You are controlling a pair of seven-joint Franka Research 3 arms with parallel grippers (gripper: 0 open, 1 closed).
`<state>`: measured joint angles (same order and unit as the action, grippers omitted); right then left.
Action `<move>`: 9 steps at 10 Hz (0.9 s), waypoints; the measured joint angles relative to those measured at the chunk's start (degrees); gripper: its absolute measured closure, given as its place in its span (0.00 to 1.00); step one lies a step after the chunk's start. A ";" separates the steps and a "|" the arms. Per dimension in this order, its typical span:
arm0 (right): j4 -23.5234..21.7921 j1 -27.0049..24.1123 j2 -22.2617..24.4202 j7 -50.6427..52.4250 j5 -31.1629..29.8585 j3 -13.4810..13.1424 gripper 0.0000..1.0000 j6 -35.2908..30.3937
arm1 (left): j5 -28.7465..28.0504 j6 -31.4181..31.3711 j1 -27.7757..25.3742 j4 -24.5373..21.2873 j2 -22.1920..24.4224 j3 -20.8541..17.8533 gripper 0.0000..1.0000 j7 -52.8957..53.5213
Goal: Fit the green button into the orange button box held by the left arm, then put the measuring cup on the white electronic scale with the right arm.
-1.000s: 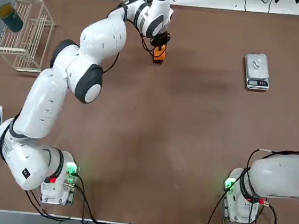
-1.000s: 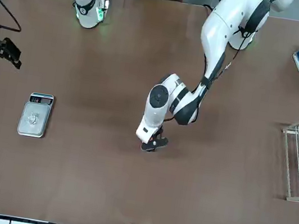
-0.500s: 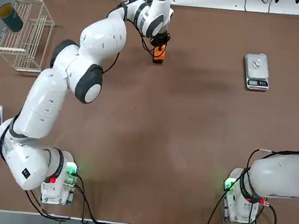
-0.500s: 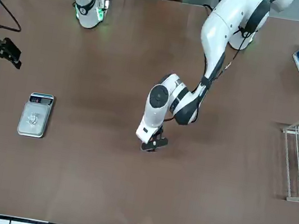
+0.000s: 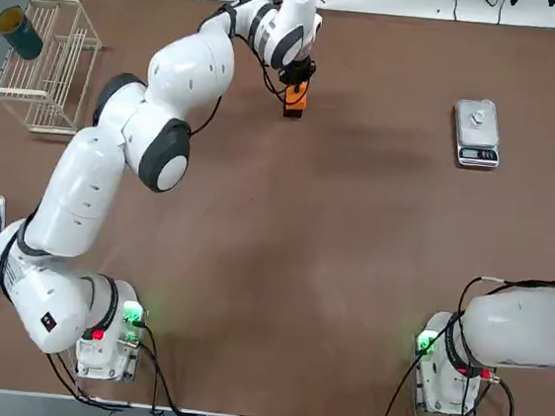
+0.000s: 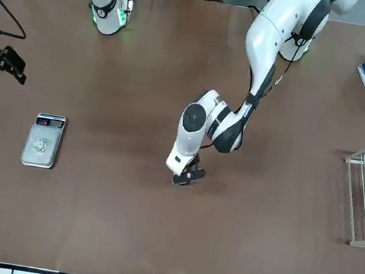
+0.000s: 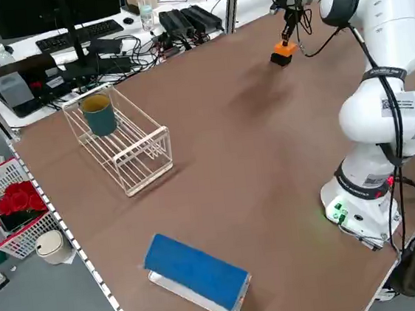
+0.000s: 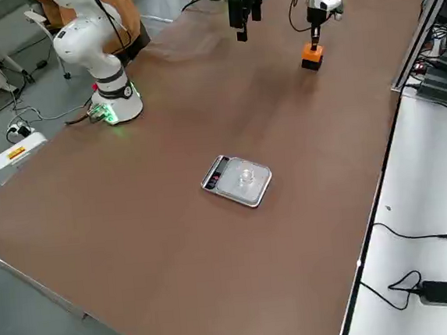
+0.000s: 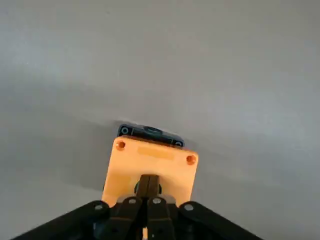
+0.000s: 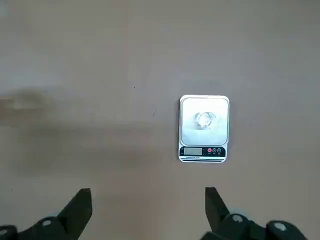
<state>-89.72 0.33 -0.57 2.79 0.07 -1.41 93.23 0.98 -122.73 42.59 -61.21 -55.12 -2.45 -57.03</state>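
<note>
We find our left pincer (image 9: 146,210) closed on the orange button box (image 9: 150,165) over the table, our right pincer (image 10: 147,212) open and empty, while a small clear cup already sits on the white scale (image 5: 477,133), so little seems left.

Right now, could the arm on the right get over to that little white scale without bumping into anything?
Probably yes. The right gripper hangs open above bare table, and the white scale sits alone on its side. The left gripper is far off at the orange button box.
</note>
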 joint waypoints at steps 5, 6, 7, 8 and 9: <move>0.00 0.00 0.00 -0.01 0.00 0.01 0.00 0.00 | 0.00 0.51 -0.07 0.06 0.02 -0.04 0.99 0.00; 0.00 0.00 0.00 -0.01 0.00 0.02 0.00 0.00 | 0.00 0.56 -0.14 0.07 0.03 -0.05 0.99 0.00; 0.00 0.00 0.00 -0.01 0.00 0.02 0.00 0.00 | 0.00 0.57 -0.19 0.07 0.07 -0.07 0.99 0.00; 0.00 0.00 0.00 -0.01 0.00 0.02 0.00 0.00 | 0.00 0.61 -0.22 0.07 0.15 -0.08 0.99 0.00; 0.00 0.00 0.00 -0.01 0.00 0.02 0.00 0.00 | 0.00 0.68 -0.23 0.07 0.15 -0.08 0.99 0.00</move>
<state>-89.72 0.33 -0.57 2.78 0.07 -1.39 93.23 0.98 -122.04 42.36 -61.14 -54.97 -2.53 -57.03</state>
